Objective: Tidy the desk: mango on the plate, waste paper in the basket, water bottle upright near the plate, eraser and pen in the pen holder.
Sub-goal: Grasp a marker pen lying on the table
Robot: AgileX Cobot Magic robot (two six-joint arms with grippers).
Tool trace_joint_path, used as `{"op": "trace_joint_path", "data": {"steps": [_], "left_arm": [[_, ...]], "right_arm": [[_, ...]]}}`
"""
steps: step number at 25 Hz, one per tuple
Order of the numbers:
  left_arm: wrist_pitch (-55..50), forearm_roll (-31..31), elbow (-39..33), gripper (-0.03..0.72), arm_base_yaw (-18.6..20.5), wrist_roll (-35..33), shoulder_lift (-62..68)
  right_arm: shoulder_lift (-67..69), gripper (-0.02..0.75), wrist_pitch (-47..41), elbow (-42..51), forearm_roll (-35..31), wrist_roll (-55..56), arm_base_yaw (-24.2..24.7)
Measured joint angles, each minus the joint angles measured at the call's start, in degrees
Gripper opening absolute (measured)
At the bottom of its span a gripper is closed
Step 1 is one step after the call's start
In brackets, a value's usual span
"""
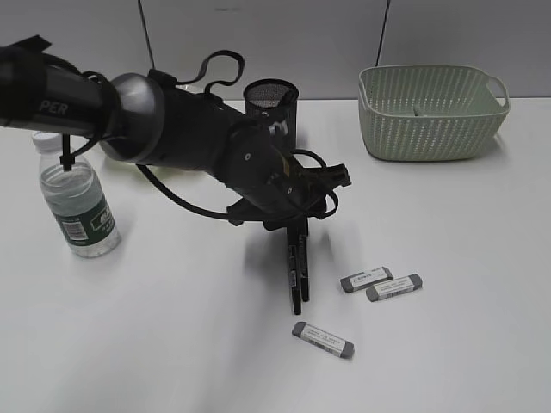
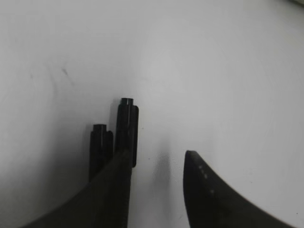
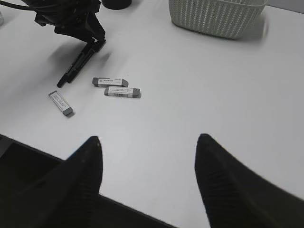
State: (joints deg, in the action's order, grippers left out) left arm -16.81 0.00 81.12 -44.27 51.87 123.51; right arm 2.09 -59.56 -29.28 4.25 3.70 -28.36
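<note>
The left tool (image 1: 297, 225) is reaching down over two black pens (image 1: 298, 268) lying side by side on the white worktop (image 1: 448, 258), its jaws standing apart with one finger over the pens. The right tool (image 3: 148, 156) is hovering with jaws wide apart, holding nothing. Three grey erasers (image 1: 380, 283) are lying near the pens. The water bottle (image 1: 79, 202) is standing upright at left; the pen holder (image 1: 271, 101) and basket (image 1: 430, 112) are sitting at the back.

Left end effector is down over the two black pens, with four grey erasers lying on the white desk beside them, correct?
Not quite: three grey rectangular erasers, not four, as the exterior view shows. The rest holds: the left end effector is down over the two black pens on the white desk.
</note>
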Motion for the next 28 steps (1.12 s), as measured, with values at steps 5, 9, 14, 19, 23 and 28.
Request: {"op": "trace_joint_path", "data": {"steps": [5,9,14,19,23,28], "left_arm": [[-0.79,-0.32,0.0,0.284,0.0,0.0,0.06],[-1.07,-0.84,0.0,0.284,0.0,0.0,0.63],[-1.52,-1.14,0.0,0.284,0.0,0.0,1.1],[-2.16,-1.14,0.04,0.284,0.0,0.0,1.71],[-7.43,0.65,0.52,0.284,0.0,0.0,1.65],[-10.79,4.29,0.59,0.284,0.0,0.0,0.74]], "right_arm": [[0.0,0.489,0.0,0.0,0.0,0.0,0.0],[0.0,0.489,0.0,0.0,0.0,0.0,0.0],[0.0,0.489,0.0,0.0,0.0,0.01,0.0],[0.0,0.489,0.0,0.0,0.0,0.01,0.0],[0.0,0.489,0.0,0.0,0.0,0.01,0.0],[0.0,0.489,0.0,0.0,0.0,0.01,0.0]]}}
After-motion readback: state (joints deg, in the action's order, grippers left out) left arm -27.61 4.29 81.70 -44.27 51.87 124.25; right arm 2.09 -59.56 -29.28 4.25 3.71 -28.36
